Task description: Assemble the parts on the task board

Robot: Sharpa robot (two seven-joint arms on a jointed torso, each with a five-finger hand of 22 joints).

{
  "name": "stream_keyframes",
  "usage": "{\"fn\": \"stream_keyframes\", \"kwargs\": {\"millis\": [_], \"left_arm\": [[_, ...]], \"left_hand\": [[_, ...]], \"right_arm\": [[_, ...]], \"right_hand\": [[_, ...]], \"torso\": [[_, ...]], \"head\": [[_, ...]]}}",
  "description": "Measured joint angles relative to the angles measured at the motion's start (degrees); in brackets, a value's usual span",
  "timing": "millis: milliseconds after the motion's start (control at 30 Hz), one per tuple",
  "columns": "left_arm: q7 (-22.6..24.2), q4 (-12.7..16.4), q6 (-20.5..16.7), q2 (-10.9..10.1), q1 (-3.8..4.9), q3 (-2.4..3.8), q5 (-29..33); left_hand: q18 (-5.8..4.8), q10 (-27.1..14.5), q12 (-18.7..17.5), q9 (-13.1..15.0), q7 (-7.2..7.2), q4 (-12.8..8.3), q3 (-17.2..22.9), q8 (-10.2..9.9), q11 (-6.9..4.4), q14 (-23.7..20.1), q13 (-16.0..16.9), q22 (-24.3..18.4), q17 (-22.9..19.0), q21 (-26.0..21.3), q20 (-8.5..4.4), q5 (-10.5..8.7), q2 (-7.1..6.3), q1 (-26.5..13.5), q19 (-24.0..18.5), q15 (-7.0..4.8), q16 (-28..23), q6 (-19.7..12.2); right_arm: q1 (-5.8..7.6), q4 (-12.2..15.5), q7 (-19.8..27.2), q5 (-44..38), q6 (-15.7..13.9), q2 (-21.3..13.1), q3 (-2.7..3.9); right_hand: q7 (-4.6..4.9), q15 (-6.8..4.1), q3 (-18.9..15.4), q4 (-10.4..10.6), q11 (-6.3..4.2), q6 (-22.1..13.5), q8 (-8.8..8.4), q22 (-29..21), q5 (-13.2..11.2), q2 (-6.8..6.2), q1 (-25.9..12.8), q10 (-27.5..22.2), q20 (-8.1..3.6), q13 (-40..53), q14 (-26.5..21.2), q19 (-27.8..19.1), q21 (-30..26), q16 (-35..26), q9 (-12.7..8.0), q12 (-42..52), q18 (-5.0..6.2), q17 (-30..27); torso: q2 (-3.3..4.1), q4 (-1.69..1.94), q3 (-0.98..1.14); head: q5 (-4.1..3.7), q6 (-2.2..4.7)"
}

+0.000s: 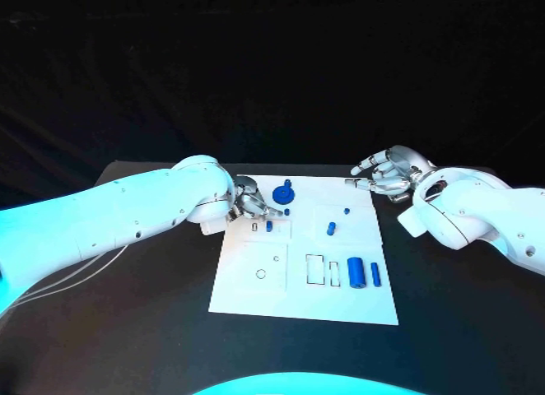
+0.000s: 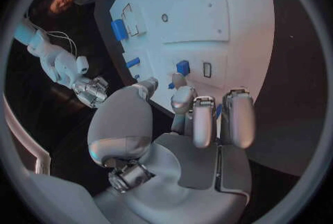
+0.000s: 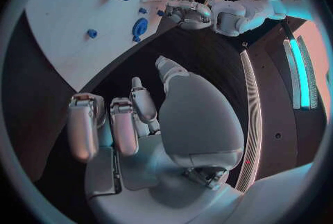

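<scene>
Silver fingers of the left hand curl down over the upper left corner of the task board, hovering at a small blue part that stands beside a little rectangular slot; whether they pinch anything I cannot tell, since the fingertips hide what lies beneath them in the left wrist view. Just right of that hand, near the board's top edge, lies a round blue part with a stub, and further toward the middle a small blue peg and a tiny blue piece. Toward the lower right of the board a thick blue cylinder lies next to a thinner blue rod, with outlined empty slots to their left. The right hand hangs over the black tabletop just off the board's upper right corner, its fingers loosely bent and apart with nothing in them, as the right wrist view also shows.
</scene>
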Motion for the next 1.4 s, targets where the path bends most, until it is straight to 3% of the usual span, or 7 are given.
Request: {"fn": "stream_keyframes", "kwargs": {"millis": [100,167,233,367,667,1133,1400], "left_arm": [[0.11,-0.17,0.1,-0.21,0.27,0.68,0.53],[0.17,-0.91,0.28,-0.2,0.68,0.94,0.79],[0.25,-2.28,0.49,-0.14,1.31,1.16,1.0],[0.48,-5.2,0.75,0.16,2.48,1.43,1.2],[0.72,-10.86,1.97,1.9,3.88,1.61,1.14],[0.87,-17.81,2.93,4.65,4.05,1.5,-0.42],[1.47,-20.9,3.87,6.28,4.0,0.78,-0.49]], "left_hand": [[0.01,-2.27,-1.58,-0.21,0.74,0.0,0.0,-1.69,0.37,0.24,-1.87,-1.48,0.0,-1.06,0.67,0.0,1.09,2.64,-0.7,0.27,-0.01,-1.77],[0.03,-3.42,-2.64,-2.0,2.21,-0.41,-0.42,-4.87,1.49,0.38,-3.59,-2.33,0.0,-1.74,1.61,0.0,1.62,4.57,-1.62,1.7,-0.03,-3.26],[0.03,-4.03,-2.9,-2.88,2.57,-0.18,-3.66,-6.36,2.08,0.12,-4.2,-3.07,0.0,-2.41,1.83,0.0,2.0,5.44,-3.08,1.97,-0.06,-3.62],[0.04,-5.65,-3.27,-5.29,3.99,-0.15,-3.63,-9.62,2.92,0.81,-4.89,-3.28,0.0,-2.44,2.48,0.0,2.8,6.25,-3.7,2.71,-0.06,-5.03],[0.04,-5.66,-3.26,-5.69,4.0,-0.15,-3.63,-9.87,2.93,0.32,-4.89,-3.29,0.0,-2.44,2.48,0.0,2.8,6.25,-3.7,3.2,-0.06,-5.04],[0.04,-5.87,-3.27,-6.4,4.01,-0.15,-3.64,-10.34,3.13,0.32,-5.33,-3.4,0.0,-2.83,2.69,0.0,2.8,6.25,-3.91,3.2,-0.06,-5.03],[0.04,-5.88,-3.27,-6.55,4.01,-0.15,-3.64,-10.34,3.13,0.32,-5.42,-3.47,0.0,-2.83,2.73,0.0,2.8,6.25,-3.94,3.2,-0.06,-5.03]], "right_arm": [[-0.01,-0.11,0.0,0.0,0.0,0.0,0.0],[-0.01,-0.15,0.0,0.0,0.0,0.0,0.0],[-0.02,-0.23,0.0,0.0,0.0,0.0,0.0],[-0.02,-0.33,0.0,0.0,0.01,0.01,0.0],[-0.03,-0.42,0.0,0.01,0.01,0.01,-0.01],[-0.03,-0.39,0.0,-0.06,0.02,-0.02,-0.01],[-0.03,-0.33,0.07,-0.11,0.0,-0.04,-0.01]], "right_hand": [[0.0,0.0,0.0,0.0,0.0,0.0,0.0,0.0,0.0,0.0,0.0,0.0,0.0,0.0,0.0,0.0,0.0,0.0,0.0,0.0,0.0,0.0],[0.0,0.0,0.0,0.0,0.0,0.0,0.0,0.0,0.0,0.0,0.0,0.0,0.0,-0.01,0.0,0.0,0.0,0.0,0.0,0.0,0.0,0.0],[0.0,0.0,0.0,0.0,0.0,0.0,0.0,0.0,0.0,0.0,0.0,0.0,0.0,-0.01,0.0,0.0,0.0,0.0,0.0,0.0,0.0,0.0],[0.0,0.0,0.0,0.0,0.0,0.0,0.0,0.0,0.0,0.0,0.0,0.0,0.0,-0.01,0.0,0.0,0.0,0.0,0.0,0.0,0.0,0.0],[0.0,0.0,0.0,0.0,0.0,0.0,0.0,0.0,0.0,0.0,0.0,0.0,0.0,-0.01,0.0,0.0,0.0,0.0,0.0,0.0,0.0,0.0],[-0.1,0.0,-0.38,0.38,0.0,-0.28,0.01,0.0,-0.01,0.0,0.0,0.0,0.0,-0.04,0.0,0.0,0.0,0.0,0.0,0.0,0.0,0.0],[-0.1,0.0,-0.37,0.38,0.0,-0.28,0.01,0.0,-0.01,0.0,0.0,0.0,0.0,-0.04,0.0,0.0,0.0,0.0,0.0,0.0,0.0,0.0]], "torso": [[0.04,-0.02,0.01],[0.05,-0.03,0.01],[0.08,-0.03,0.01],[0.09,-0.04,0.04],[0.16,-0.04,0.02],[0.11,0.03,-0.03],[0.13,-0.03,-0.01]], "head": [[0.01,0.14],[0.01,0.24],[0.01,0.35],[-0.02,0.57],[0.14,0.86],[0.47,0.76],[0.66,0.7]]}}
